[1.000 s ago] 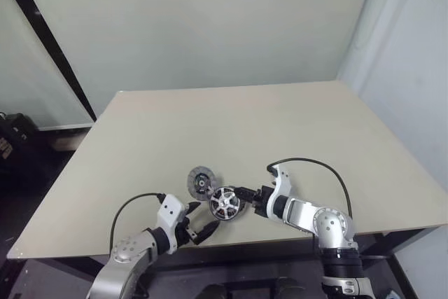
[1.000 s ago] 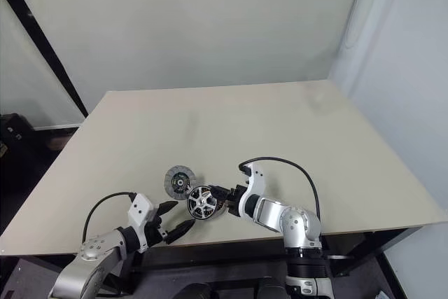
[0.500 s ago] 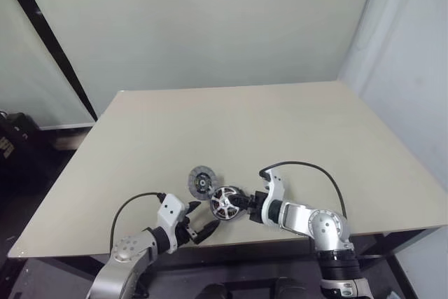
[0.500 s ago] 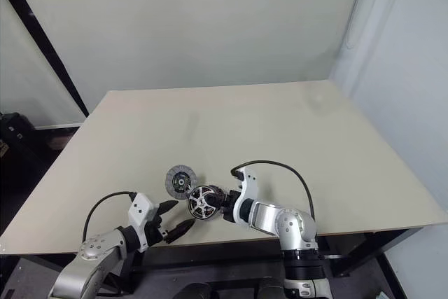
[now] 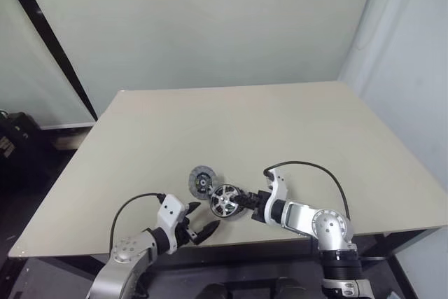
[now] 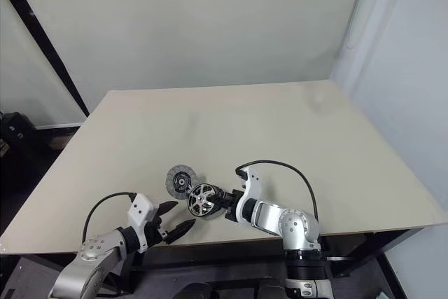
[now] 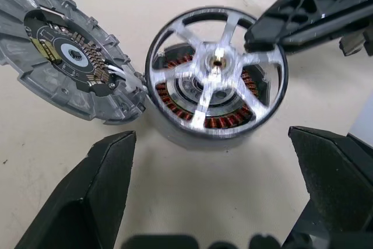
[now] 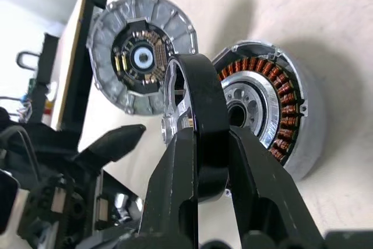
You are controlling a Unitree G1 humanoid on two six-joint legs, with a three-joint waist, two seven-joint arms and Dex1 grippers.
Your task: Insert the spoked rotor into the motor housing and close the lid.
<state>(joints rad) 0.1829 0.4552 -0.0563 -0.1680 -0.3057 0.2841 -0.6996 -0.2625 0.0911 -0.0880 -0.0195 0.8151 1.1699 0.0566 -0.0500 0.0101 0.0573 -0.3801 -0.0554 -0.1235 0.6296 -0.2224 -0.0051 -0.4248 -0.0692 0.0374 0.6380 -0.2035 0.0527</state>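
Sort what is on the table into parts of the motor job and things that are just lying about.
Job parts:
spoked rotor, pinched on edge by the right gripper
motor housing, copper windings showing
lid, on edge beside the housing

Lying about:
nothing else on the table; the left gripper hangs open nearby

A pale beige table (image 5: 280, 131) is being shown across the middle of the head views, and its near edge is running along the lower part of the frame. Standing on edge on it, lower left of centre, is the lid (image 5: 201, 181), a dull grey ribbed disc. Just to its lower right, the motor housing (image 8: 274, 121) with its copper windings is resting directly on the tabletop.
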